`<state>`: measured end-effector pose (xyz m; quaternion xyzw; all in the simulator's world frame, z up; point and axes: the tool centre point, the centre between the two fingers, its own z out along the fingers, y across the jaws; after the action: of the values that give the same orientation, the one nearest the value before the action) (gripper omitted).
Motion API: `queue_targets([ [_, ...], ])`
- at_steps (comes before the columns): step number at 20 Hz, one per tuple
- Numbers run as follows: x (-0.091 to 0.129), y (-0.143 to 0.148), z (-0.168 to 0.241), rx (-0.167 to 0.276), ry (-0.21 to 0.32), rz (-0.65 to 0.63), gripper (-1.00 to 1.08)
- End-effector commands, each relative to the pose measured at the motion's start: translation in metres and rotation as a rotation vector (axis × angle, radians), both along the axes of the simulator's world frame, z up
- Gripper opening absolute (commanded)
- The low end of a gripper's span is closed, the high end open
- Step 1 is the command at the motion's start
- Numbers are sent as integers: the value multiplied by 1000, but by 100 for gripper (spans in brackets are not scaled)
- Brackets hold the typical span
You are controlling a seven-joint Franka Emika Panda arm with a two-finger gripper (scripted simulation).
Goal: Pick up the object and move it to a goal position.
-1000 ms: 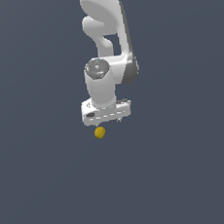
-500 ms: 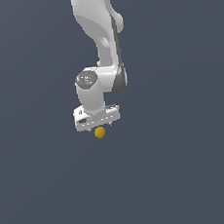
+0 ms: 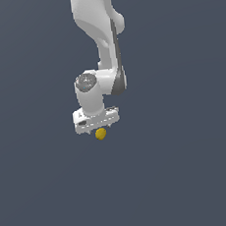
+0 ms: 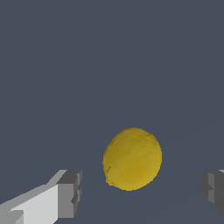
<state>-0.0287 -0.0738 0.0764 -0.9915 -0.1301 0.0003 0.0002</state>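
The object is a small yellow-orange rounded lump [image 3: 101,134] lying on the dark grey surface. In the exterior view it sits just below the white gripper [image 3: 98,129], touching its lower edge in the picture. In the wrist view the lump [image 4: 132,159] lies between the two grey fingertips [image 4: 70,193], with clear gaps on both sides. The jaws stand wide open and touch nothing. The fingertips show as small nubs below the hand in the exterior view.
The white arm [image 3: 99,32] comes down from the top of the exterior view. A plain dark grey surface [image 3: 191,176] fills all the frames.
The gripper has moved toward the exterior view's left and lower, from offset beside the lump to right over it. The lump has not moved.
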Motion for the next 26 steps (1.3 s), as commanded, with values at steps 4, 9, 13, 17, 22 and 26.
queue_targets([
  [4, -1, 0, -19, 0, 0, 1, 100],
  [9, -1, 0, -42, 0, -1, 3, 100],
  [13, 0, 0, -48, 0, -1, 4, 100],
  [17, 0, 0, -48, 0, -1, 4, -100],
  [22, 0, 0, -48, 0, -1, 4, -100],
  [26, 0, -1, -47, -1, -1, 3, -100],
])
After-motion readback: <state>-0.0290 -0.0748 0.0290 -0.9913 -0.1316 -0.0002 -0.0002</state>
